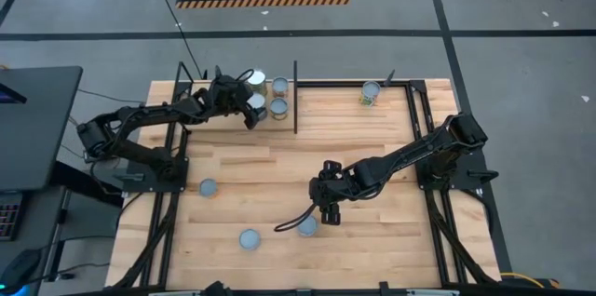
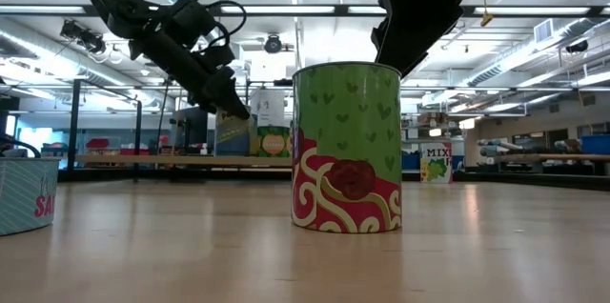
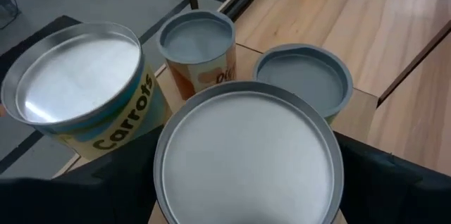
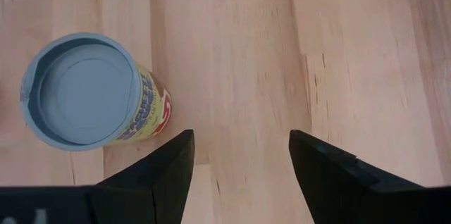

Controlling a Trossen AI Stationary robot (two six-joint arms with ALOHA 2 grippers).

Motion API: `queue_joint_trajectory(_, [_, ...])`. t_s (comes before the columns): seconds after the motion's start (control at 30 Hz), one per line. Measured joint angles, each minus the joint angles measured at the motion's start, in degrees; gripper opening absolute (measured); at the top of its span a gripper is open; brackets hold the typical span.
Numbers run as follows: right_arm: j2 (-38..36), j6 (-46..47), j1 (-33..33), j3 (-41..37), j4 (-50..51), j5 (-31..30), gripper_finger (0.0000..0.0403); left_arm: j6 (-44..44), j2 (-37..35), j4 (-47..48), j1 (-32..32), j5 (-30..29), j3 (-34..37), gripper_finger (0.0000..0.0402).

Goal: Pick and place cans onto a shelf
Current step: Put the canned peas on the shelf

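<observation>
Left gripper (image 1: 250, 108) at far-left shelf corner, fingers spread around silver-topped tin (image 3: 248, 155) — you look to be letting go, tin set close beside three others (image 1: 278, 85) to save room on pale wood shelf (image 1: 331, 105).

Right gripper (image 4: 239, 157) hangs mid-table, fingers apart, empty; yellow-labelled blue-topped can (image 4: 83, 90) just beside — likely your next pick.

Wooden table (image 1: 279, 166) carries four loose cans (image 1: 250, 239); shelf (image 1: 326, 100) holds perhaps four.
</observation>
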State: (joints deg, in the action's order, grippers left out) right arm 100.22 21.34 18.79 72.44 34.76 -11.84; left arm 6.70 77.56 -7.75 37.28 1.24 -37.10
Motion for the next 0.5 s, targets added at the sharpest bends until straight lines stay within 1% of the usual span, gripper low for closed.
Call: queue_joint_trajectory(0.5, [0.0, 0.2, 0.0, 0.0, 0.0, 0.0, 0.0240, -0.4, 0.0, -0.9, -0.3, 0.0, 0.0, 0.0355])
